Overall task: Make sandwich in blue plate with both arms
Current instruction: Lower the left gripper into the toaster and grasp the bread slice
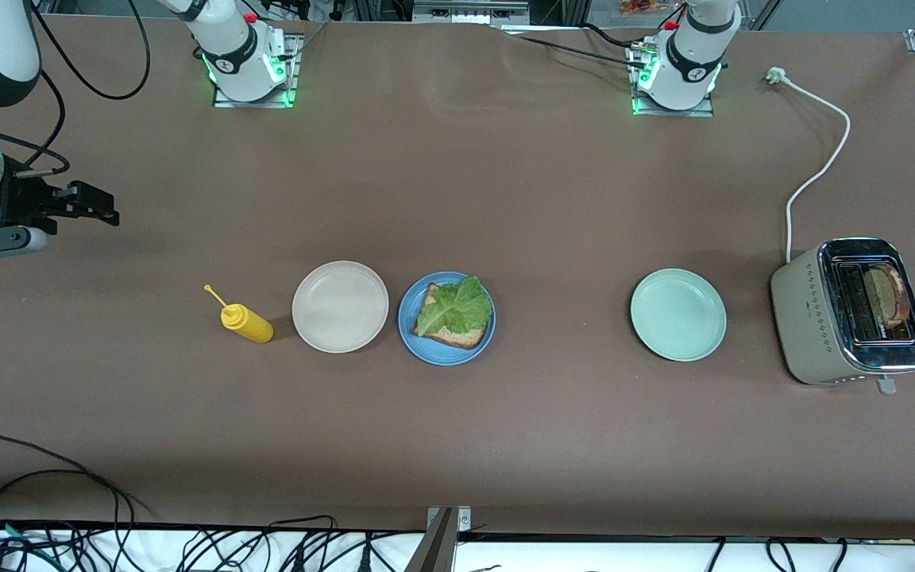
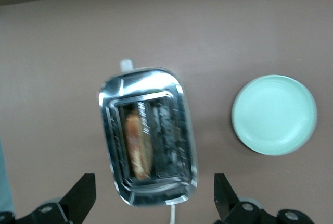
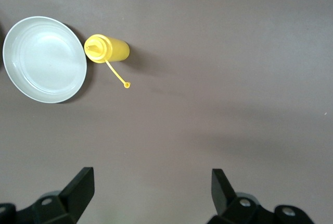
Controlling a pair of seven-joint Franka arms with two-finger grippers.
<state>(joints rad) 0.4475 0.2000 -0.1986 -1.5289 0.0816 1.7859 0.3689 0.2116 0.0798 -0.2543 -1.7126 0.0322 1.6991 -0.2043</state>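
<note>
Over at the right arm's end of the desk (image 1: 457, 445), the right hand (image 1: 104, 208) hangs above bare brown surface, fingers (image 3: 78, 187) spread wide with nothing between them. Its wrist view takes in the yellow squeeze bottle (image 1: 246, 321), cap dangling on its tether, just beside the beige-white plate (image 1: 340, 306), which sits empty.

Moving along the row: the blue plate (image 1: 418, 338) sits near the middle of the desk, close beside the beige-white one. On it lies a slice of brown bread (image 1: 461, 338) with a ruffled lettuce leaf (image 1: 454, 308) on top. Only the front view shows this plate; neither wrist camera catches it.

Next, well apart, the mint-green plate (image 1: 678, 314), empty. Then the toaster (image 1: 803, 318) near the left arm's end of the desk, its white cord (image 1: 819, 171) trailing toward the desk's edge where the bases stand, plug lying loose. A second bread slice (image 1: 889, 295) stands in one slot; the left wrist view looks straight down into it.

The left hand (image 2: 153, 198) hovers over the toaster, fingers (image 2: 83, 195) spread, gripping nothing; the front view shows only a black sliver of it at the frame edge.

No readable brand or lettering anywhere.
</note>
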